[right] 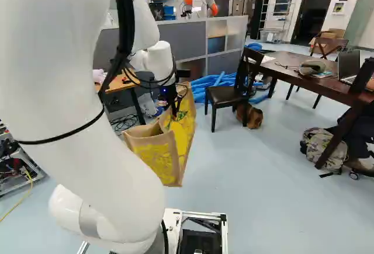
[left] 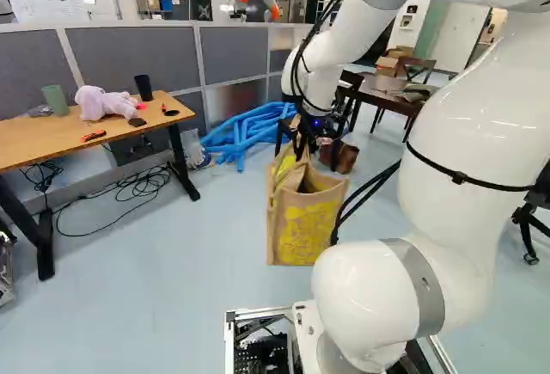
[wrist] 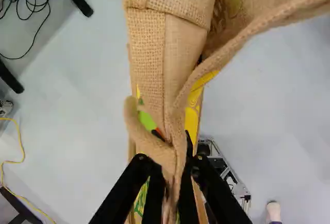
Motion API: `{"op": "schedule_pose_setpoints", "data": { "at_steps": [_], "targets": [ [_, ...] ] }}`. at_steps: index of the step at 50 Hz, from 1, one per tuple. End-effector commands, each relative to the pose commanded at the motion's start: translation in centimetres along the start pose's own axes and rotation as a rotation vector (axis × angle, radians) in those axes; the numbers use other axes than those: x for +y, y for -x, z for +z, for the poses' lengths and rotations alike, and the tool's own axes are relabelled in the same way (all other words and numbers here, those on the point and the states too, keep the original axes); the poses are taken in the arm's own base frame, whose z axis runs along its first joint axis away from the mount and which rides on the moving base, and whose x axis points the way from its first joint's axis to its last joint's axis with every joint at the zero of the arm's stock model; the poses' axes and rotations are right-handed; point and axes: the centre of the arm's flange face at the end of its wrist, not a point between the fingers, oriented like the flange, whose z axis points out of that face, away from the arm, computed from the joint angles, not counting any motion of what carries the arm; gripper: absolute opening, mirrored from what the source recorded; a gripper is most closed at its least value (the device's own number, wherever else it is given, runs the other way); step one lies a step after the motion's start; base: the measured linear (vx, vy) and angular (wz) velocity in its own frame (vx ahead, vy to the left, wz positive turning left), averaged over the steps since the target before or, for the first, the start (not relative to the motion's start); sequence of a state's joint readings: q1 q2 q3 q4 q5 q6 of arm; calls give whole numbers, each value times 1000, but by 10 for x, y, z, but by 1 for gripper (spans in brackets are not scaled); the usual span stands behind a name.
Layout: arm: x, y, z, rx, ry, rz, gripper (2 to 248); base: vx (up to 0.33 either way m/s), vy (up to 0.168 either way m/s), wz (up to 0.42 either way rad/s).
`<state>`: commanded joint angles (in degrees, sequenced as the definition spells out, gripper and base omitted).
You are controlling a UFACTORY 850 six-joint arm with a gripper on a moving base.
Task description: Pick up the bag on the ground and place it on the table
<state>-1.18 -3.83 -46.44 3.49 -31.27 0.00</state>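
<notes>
Gripping a burlap strip of the yellow-printed burlap bag (left: 305,226), the black gripper (right: 173,111) stands nearly closed, fabric between both fingers. Bag-to-floor contact cannot be confirmed. Left base view: wooden-topped desk (left: 39,144) left of the bag, blue tubes (left: 243,131) behind. Right base view: dark wooden table (right: 292,61) right of it.

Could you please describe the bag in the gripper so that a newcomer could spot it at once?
In the left base view, find the gray partition, then the pile of blue tubes before it. Nearer the base, clamped in the gripper, is a tall tan bag with yellow print; the backpack by the dark table is camouflage-patterned.
</notes>
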Motion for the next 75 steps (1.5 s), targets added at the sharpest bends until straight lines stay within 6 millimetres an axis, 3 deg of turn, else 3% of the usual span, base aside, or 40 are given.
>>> {"op": "schedule_pose_setpoints", "data": {
  "at_steps": [53,75],
  "targets": [
    [1,-17,-71,35,-6,5,28,0,0,0],
    [1,-20,-74,37,-7,4,28,0,0,-2]
  ]
}}
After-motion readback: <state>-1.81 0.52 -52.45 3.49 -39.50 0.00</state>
